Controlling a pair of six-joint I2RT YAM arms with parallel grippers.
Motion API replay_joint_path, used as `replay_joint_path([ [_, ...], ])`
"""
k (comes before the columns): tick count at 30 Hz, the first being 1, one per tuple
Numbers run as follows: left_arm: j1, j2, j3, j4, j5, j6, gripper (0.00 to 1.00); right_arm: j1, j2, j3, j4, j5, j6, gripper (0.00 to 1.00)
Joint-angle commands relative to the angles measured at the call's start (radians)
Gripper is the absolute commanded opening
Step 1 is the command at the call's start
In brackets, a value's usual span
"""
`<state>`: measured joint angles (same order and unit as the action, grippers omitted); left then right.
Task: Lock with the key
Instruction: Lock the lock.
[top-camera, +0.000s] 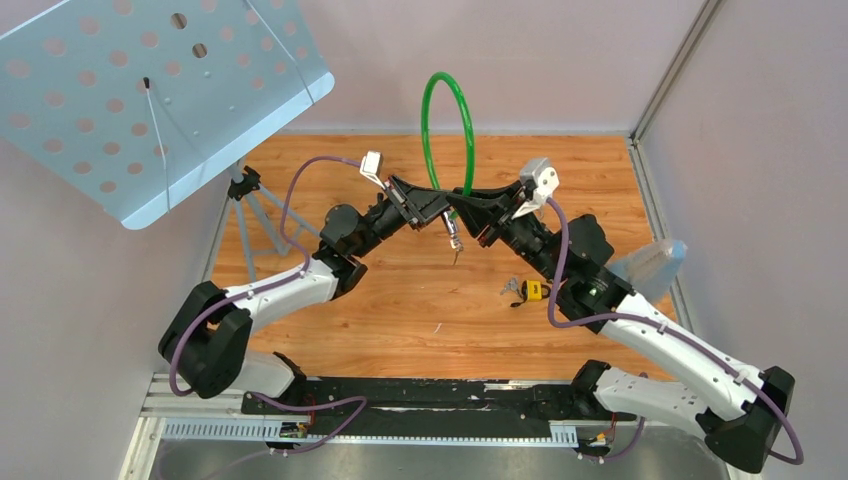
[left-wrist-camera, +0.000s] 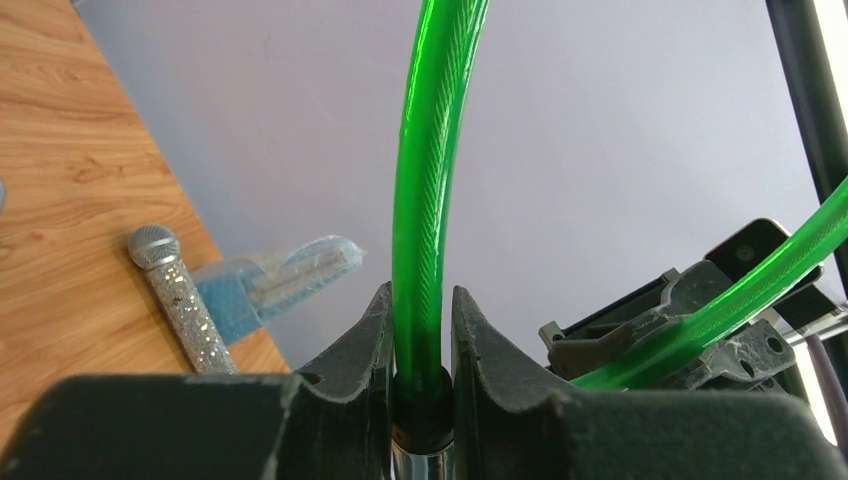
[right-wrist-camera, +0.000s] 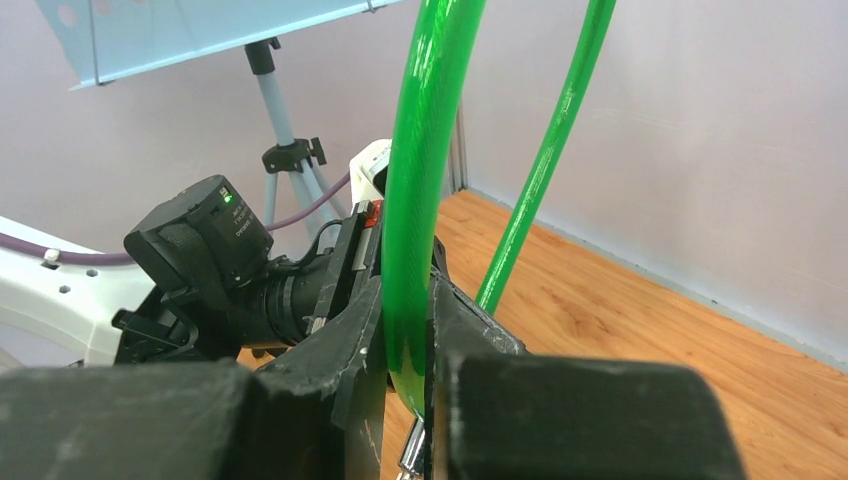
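The left tool (left-wrist-camera: 420, 300) is nearly pressed together, its two dark fingers (left-wrist-camera: 360, 340) pinching the green cable lock (left-wrist-camera: 430, 150) just above a black collar and a bit of metal at the cable's end. The right tool (right-wrist-camera: 405, 300) is likewise narrowed onto the same cable, gripping its other leg between its fingers (right-wrist-camera: 470, 330). Seen from above, the two tools meet nose to nose over the middle of the counter (top-camera: 400, 310), with the cable rising from them in an upright loop. A small metal piece (top-camera: 455, 246) dangles beneath the meeting point; it is too small to tell whether it is a key.

Both arms reach forward and inward from their bases, elbows bent outward, forming a peak, with the tools held off the counter.

A yellow padlock (top-camera: 534, 291) with keys (top-camera: 512, 288) lies on the counter just beside the right forearm. A clear plastic bag (top-camera: 650, 262) sits near the right wall, a glittery microphone (left-wrist-camera: 175, 290) beside it. A blue perforated music stand (top-camera: 150, 90) on a tripod (top-camera: 250, 205) stands at far left.
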<state>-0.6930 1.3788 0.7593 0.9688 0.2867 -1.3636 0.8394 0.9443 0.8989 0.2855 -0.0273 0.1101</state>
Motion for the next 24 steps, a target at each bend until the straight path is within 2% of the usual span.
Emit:
replay_joint_path([
  [1, -0.01, -0.019, 0.033, 0.161, 0.06, -0.008, 0.0, -0.002, 0.044, 0.016, -0.034, -0.014, -0.01, 0.0],
  [14, -0.01, -0.111, 0.068, 0.006, 0.021, 0.029, 0.0, -0.003, 0.108, -0.061, -0.057, -0.024, -0.069, 0.0],
  [24, -0.01, -0.11, 0.071, -0.002, 0.027, 0.013, 0.0, -0.003, 0.212, -0.052, -0.1, 0.026, -0.059, 0.0],
])
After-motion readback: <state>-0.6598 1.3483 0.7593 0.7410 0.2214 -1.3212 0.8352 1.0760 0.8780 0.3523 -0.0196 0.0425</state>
